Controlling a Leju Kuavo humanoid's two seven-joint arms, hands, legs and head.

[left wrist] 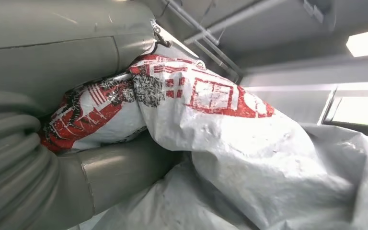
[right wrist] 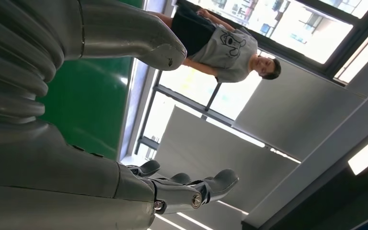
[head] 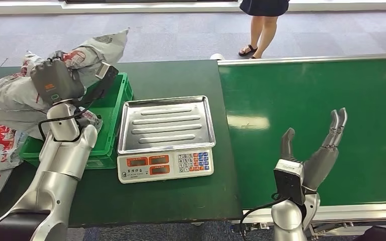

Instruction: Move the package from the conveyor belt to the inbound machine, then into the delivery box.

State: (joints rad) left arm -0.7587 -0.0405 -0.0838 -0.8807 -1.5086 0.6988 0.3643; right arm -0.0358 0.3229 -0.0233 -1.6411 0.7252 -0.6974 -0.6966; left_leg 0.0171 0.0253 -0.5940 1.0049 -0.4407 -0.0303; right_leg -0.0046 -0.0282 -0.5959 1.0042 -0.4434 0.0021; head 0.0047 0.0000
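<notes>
My left hand (head: 58,80) grips a crumpled grey-white package (head: 100,47) with red print and holds it up above the green delivery box (head: 111,131) at the table's left. The left wrist view shows the package (left wrist: 230,129) pinched between thumb and fingers (left wrist: 110,177). At the table's middle, the inbound machine (head: 166,164), a scale with a steel tray (head: 167,123), has nothing on it. My right hand (head: 314,150) hovers over the green conveyor belt (head: 301,95) with fingers spread and nothing in it. Its fingers (right wrist: 191,189) also look apart in the right wrist view.
Several other grey and white packages (head: 2,105) are heaped over and beside the box at the far left. A person (head: 264,25) stands beyond the belt's far edge. The dark green table (head: 176,75) carries the scale and box.
</notes>
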